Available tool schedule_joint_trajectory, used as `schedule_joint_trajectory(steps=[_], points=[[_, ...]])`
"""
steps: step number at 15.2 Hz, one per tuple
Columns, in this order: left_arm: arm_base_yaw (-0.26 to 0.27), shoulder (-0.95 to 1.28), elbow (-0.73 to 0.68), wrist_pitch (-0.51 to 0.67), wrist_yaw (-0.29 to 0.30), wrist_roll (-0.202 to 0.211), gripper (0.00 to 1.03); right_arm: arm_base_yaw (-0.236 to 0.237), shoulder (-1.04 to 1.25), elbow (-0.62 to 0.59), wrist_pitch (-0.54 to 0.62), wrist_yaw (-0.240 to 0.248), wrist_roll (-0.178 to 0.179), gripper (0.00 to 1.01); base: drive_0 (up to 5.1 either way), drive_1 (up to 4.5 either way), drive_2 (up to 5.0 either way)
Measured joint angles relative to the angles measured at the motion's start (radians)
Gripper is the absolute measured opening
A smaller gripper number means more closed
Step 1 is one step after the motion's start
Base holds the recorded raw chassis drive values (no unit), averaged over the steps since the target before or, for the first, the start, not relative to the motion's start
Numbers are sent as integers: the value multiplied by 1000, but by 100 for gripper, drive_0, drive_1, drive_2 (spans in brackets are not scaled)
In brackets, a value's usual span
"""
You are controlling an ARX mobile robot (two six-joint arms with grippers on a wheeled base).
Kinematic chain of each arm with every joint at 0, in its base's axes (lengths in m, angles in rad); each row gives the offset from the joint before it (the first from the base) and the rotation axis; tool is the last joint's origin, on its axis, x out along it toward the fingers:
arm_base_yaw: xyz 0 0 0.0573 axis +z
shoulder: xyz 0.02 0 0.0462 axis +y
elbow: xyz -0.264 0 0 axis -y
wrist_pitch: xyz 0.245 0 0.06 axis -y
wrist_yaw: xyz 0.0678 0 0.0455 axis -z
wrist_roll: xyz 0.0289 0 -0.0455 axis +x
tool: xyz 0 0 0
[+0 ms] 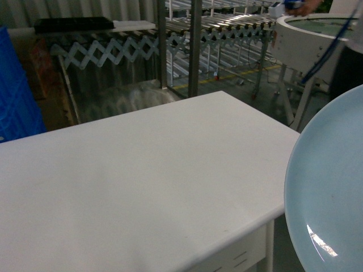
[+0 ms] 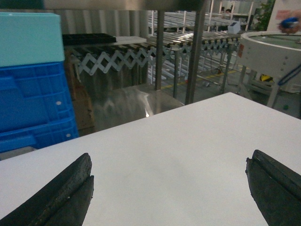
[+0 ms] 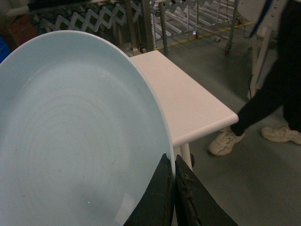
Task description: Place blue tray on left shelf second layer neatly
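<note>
The blue tray (image 1: 332, 187) is a pale sky-blue glossy round dish, held tilted in the air off the right end of the white table (image 1: 142, 187). In the right wrist view the blue tray (image 3: 80, 132) fills the left half, and my right gripper (image 3: 171, 157) is shut on its rim. My left gripper (image 2: 170, 155) hangs open over the bare table top with nothing between its fingers. Beyond the table's far edge stands the steel rack, with posts (image 1: 194, 48) and a shiny lower level (image 2: 131, 101). I cannot tell which level is the left shelf second layer. Neither gripper shows in the head view.
Dark-blue crates (image 2: 33, 103) with a teal box (image 2: 30, 37) on top stand at the far left. A roller conveyor on a scissor frame (image 1: 113, 48) runs behind the rack. A round white conveyor table (image 1: 309, 37) is at the far right. A person's legs (image 3: 277, 84) stand right of the table.
</note>
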Motion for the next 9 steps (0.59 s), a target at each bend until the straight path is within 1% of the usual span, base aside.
schedule_joint_trajectory(steps=[9], points=[[0,0,0,-3,0,0,98,0,0,0,1,0,0,2,289,-363,-363]])
